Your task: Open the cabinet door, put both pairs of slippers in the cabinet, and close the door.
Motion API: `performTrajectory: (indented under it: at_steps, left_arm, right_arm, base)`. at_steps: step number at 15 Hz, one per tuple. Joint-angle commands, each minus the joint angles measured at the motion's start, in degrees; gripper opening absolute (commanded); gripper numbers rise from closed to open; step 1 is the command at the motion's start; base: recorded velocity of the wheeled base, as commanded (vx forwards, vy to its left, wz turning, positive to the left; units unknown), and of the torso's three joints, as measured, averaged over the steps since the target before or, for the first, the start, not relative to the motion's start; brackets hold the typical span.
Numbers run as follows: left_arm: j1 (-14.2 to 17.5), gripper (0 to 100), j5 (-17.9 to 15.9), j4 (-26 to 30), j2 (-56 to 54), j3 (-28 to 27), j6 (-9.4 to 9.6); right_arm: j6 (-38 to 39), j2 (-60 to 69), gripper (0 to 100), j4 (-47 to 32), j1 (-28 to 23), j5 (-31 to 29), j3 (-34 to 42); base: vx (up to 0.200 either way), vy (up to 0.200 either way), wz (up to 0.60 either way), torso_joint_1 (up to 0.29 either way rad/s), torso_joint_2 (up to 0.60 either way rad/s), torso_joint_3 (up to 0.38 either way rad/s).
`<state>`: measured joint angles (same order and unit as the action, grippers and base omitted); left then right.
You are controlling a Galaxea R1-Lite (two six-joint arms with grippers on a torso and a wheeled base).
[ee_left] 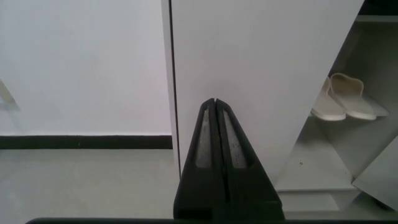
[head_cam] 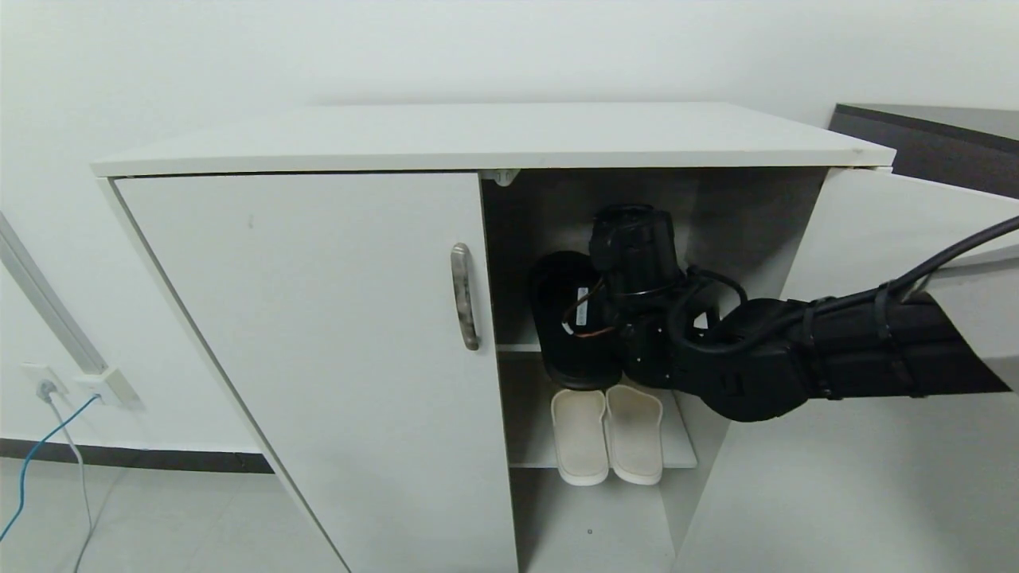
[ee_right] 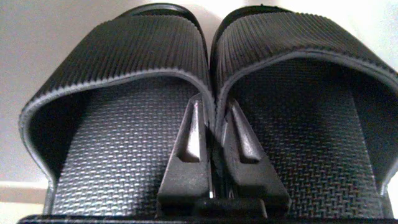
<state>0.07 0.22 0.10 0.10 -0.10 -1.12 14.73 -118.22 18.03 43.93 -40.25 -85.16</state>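
The right gripper (ee_right: pixel 214 109) is pinching the black slippers (ee_right: pixel 124 155) by their touching inner edges and holding the pair upright inside the cabinet (head_cam: pixel 478 135), in the open right half. The white slippers (head_cam: pixel 607 434) are lying side by side on the lower shelf, at 6 o'clock from the black pair. The right door (head_cam: pixel 876 231) is standing open at 3 o'clock, and the left door (head_cam: pixel 318 334) is sitting shut. The left gripper (ee_left: pixel 215 102) is hanging outside, facing the left door, fingers pressed together on nothing.

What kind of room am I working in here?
Likely a plain indoor room, maybe an office or lab: a white two-door cabinet holding white slippers, a wall socket and a blue cable, bare white walls.
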Motion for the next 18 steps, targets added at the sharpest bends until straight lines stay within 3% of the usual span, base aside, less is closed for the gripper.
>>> performTrajectory:
  at_steps: [1,6,12,13,18]
  left_arm:
    - [0.0,0,0.0,0.0,0.0,0.0,-0.02]
    - [0.0,0,0.0,0.0,0.0,0.0,-0.02]
    - [0.0,0,0.0,0.0,0.0,0.0,-0.02]
    - [0.0,0,0.0,0.0,0.0,0.0,-0.02]
    - [0.0,0,0.0,0.0,0.0,0.0,-0.02]
  right_arm:
    - [0.0,-3.5,0,-1.3,-1.3,0.1,-4.9]
    - [0.2,-7.1,0,-4.2,-3.4,0.1,-11.7]
    - [0.3,-7.5,0,-4.3,-3.7,0.0,-11.8]
    - [0.3,-7.5,100,-4.4,-3.7,0.0,-11.7]
    - [0.3,-3.9,100,-4.0,-2.5,-0.2,-6.8]
  base:
    - [0.000,0.000,0.00,0.000,0.00,0.000]
    - [0.000,0.000,0.00,0.000,0.00,0.000]
    - [0.000,0.000,0.00,0.000,0.00,0.000]
    - [0.000,0.000,0.00,0.000,0.00,0.000]
    - [0.000,0.000,0.00,0.000,0.00,0.000]
